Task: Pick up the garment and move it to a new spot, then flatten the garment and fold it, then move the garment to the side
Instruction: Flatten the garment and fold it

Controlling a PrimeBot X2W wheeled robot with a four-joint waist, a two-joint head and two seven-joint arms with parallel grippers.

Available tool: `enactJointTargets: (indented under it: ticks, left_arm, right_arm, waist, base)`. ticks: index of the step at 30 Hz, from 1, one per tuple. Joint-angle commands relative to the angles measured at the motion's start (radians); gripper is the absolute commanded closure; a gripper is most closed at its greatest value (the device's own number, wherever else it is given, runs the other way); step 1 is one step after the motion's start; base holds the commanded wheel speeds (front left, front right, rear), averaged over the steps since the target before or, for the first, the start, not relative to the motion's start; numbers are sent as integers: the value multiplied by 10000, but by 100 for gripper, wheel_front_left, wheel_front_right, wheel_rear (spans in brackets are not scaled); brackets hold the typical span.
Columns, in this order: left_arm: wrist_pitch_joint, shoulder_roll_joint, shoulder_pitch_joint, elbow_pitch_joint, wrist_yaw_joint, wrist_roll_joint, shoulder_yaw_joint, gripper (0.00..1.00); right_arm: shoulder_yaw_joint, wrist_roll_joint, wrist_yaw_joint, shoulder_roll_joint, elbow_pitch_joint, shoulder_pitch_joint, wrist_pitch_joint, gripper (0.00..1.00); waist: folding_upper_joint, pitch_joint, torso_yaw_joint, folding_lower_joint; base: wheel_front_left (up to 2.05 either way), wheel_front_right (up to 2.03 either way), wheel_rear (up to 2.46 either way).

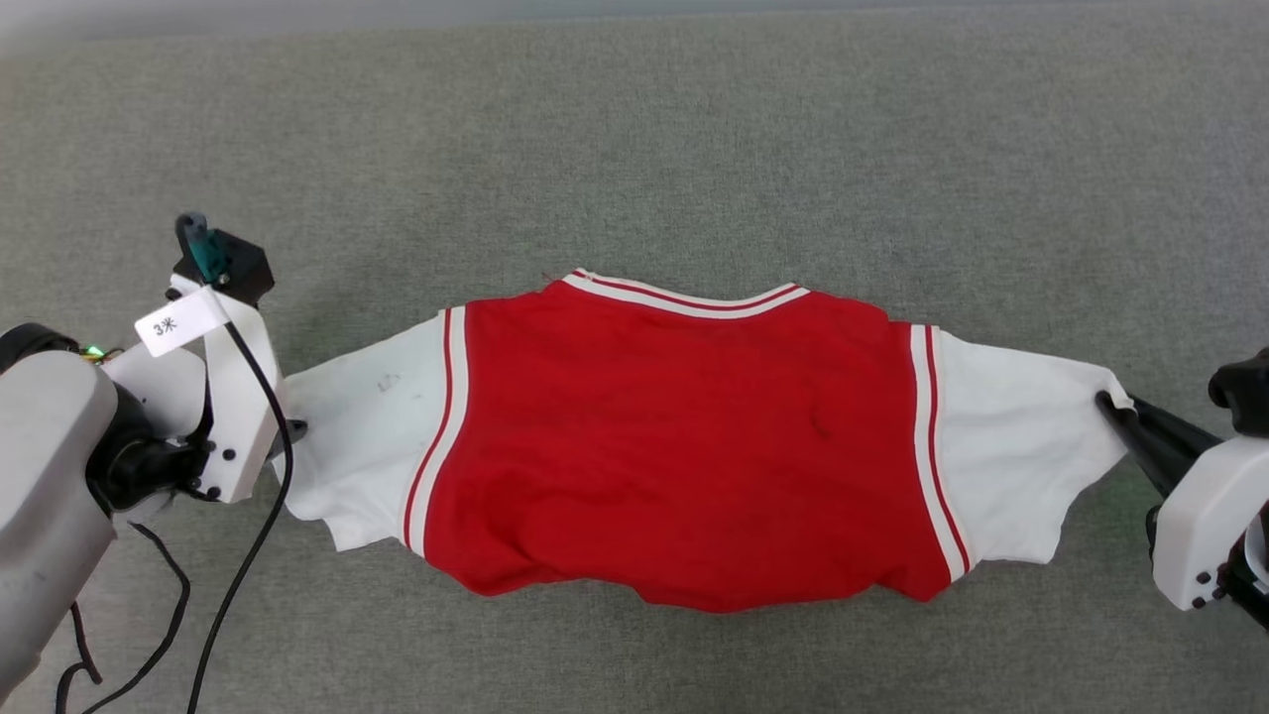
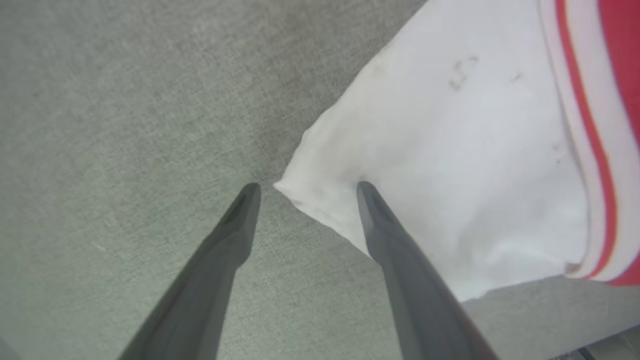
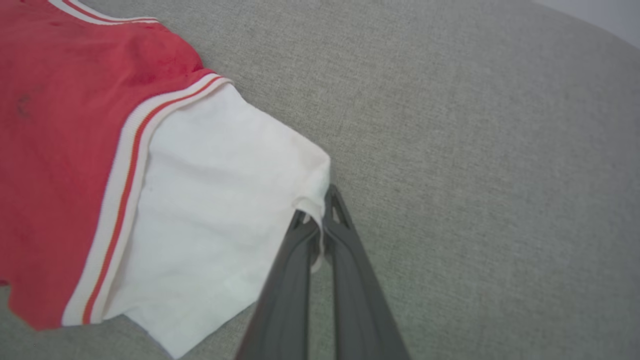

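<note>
Matt cloth garment (image 1: 684, 436), coarse woven grey surface (image 1: 634, 149)

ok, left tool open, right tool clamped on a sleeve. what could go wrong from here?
1. Left tool is open with only the tip of the left sleeve between its fingers; closing may catch little cloth and slip.
2. Right tool is shut on just the edge of the right sleeve; a hard pull could free it.
3. The shirt has a wavy lower hem; uneven tension may leave wrinkles.

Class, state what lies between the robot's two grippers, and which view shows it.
The garment, spread sleeve to sleeve between the left gripper and right gripper; the head view shows it.
</note>
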Motion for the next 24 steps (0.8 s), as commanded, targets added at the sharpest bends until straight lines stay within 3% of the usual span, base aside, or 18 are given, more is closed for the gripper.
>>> enactJointTargets:
  ticks: [1,11,13,19,24]
  left_arm:
    - [-162,-49,-151,234,2,-223,-95,0]
    - [-334,-510,49,1061,2,-919,-1243,0]
    - [-316,-570,53,1196,2,-982,-1510,100]
    - [-780,-459,-386,1193,-8,-1094,-2076,100]
    - [-2319,9,-799,508,-5,-925,-2281,100]
  right_arm:
    - [74,37,-14,45,-38,-192,-8,100]
    - [188,138,-14,-62,99,-416,-125,100]
    - [219,164,-14,-74,140,-437,-127,100]
    - [286,172,-14,-155,304,-562,-272,100]
    - [331,229,-16,-298,351,-587,-552,100]
  waist:
    - [0,196,-113,-1]
    - [0,512,-248,-1]
    - [0,524,-259,-1]
    - [0,242,-169,-1]
    - [0,-398,-96,-1]
  base:
    - [0,0,0]
    - [0,0,0]
    - [0,0,0]
    - [0,0,0]
    - [0,0,0]
